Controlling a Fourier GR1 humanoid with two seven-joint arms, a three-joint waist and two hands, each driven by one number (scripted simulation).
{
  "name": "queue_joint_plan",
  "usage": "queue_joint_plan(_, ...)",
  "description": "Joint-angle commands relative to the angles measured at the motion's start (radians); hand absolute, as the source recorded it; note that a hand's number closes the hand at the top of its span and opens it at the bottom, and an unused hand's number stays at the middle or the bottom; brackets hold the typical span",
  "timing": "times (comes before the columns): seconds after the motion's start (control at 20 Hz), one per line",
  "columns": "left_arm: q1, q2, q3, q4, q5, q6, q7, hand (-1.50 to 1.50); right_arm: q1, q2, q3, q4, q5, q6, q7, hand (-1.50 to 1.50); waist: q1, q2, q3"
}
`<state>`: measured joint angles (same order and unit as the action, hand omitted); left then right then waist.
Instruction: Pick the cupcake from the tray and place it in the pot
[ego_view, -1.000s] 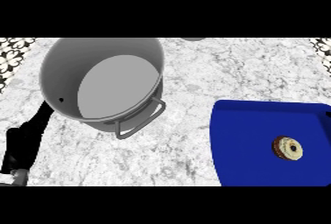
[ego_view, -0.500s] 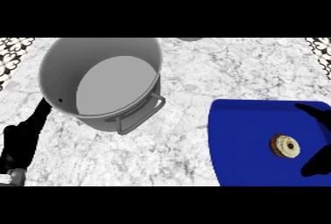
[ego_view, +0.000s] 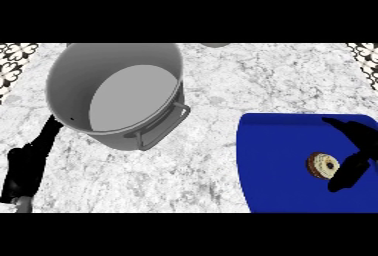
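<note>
Cupcake (ego_view: 322, 165) sits on blue tray (ego_view: 277, 165) — right hand (ego_view: 358, 150) open just beside.

pot (ego_view: 118, 90): grey walls; paler grey floor inside
tray (ego_view: 280, 170): deep blue
cupcake (ego_view: 323, 165): cream top; dark brown rim
counter (ego_view: 221, 85): white marble, grey veins
hands: left (ego_view: 26, 167) black; right (ego_view: 354, 150) black

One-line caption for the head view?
Right hand open by the cupcake on the blue tray; pot at left.
</note>
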<state>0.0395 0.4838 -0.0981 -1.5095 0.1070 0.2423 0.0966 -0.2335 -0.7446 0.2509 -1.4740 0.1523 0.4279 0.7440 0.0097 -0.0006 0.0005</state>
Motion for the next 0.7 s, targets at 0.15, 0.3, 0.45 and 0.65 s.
queue_joint_plan(0.15,0.001,-0.047,0.044,0.017,-0.060,-0.024,-0.030,0.00,-0.034,0.140,-0.010,0.109,0.129,0.018,-0.010,-1.50,-0.004,0.001,0.000)
queue_joint_plan(0.3,-0.040,-0.053,0.069,0.054,-0.046,-0.060,-0.017,0.00,-0.058,0.164,-0.001,0.218,0.199,0.017,-0.060,-1.50,-0.003,0.003,0.000)
queue_joint_plan(0.45,0.095,-0.035,0.103,-0.096,-0.033,-0.106,-0.007,0.00,-0.036,0.159,-0.049,0.198,0.227,0.039,-0.074,-1.50,-0.001,0.000,0.000)
queue_joint_plan(0.65,0.030,-0.093,0.108,-0.079,-0.107,-0.099,0.060,0.00,0.015,0.178,-0.109,0.091,0.249,0.104,-0.037,-1.50,-0.009,0.000,0.000)
